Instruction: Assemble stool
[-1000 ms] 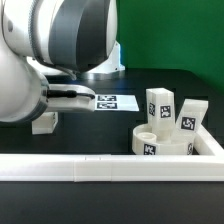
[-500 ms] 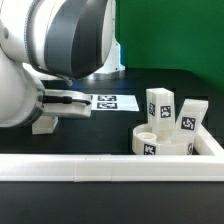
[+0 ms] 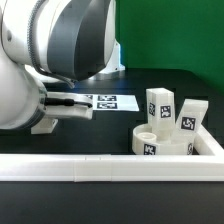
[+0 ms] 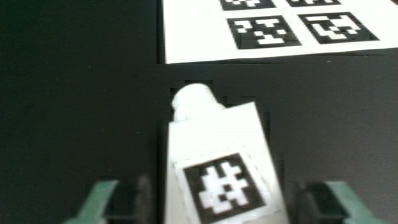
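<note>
**Jaws narrowing on a leg point(image 4: 217, 150)**

Arm point(image 3: 60, 50) low; seat point(image 3: 165, 141) and two upright legs point(image 3: 160, 103) stand at the exterior view's right. The lying leg sits between the gripper point(image 4: 228, 200) fingers point(image 4: 125, 200), just drawn in from wide, gaps remaining: nothing held, grasp likely next.

My gripper point(image 4: 228, 205) straddled white blocky plastic leg point(image 4: 217, 150); marker board point(image 4: 267, 30) just beyond. Thick round white disc seat point(image 3: 160, 143) well apart, exterior view's right, behind long white rail point(image 3: 100, 167); two legs point(image 3: 160, 103) standing in seat.

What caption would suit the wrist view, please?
Open jaws straddle a tagged white leg on the table, marker board beyond.
</note>
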Motion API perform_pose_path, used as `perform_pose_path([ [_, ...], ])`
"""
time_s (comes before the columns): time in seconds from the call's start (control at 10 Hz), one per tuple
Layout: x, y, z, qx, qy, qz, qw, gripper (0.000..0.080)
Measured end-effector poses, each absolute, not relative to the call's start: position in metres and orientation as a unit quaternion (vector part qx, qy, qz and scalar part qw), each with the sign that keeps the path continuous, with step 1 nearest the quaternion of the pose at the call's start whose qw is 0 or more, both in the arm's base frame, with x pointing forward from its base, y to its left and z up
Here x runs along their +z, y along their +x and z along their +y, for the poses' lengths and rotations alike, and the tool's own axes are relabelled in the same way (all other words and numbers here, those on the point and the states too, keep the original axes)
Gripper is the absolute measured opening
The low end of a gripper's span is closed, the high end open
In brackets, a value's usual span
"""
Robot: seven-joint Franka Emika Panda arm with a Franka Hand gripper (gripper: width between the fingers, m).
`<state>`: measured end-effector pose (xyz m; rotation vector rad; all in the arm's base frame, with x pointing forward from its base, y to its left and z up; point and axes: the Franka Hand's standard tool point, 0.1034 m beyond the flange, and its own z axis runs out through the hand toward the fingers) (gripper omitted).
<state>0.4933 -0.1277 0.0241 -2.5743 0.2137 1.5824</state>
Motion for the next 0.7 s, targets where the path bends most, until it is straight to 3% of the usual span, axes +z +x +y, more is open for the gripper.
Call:
perform_pose_path([
  [0.1, 0.024, 0.493, -0.128, 0.522, -0.848, 0.070, 0.056, 0.0320],
  [0.4, 0.028, 0.495, -0.127, 0.520, -0.849, 0.072, 0.056, 0.0320],
  [0.7, 0.068, 0.504, -0.098, 0.517, -0.847, 0.120, 0.034, 0.0321],
])
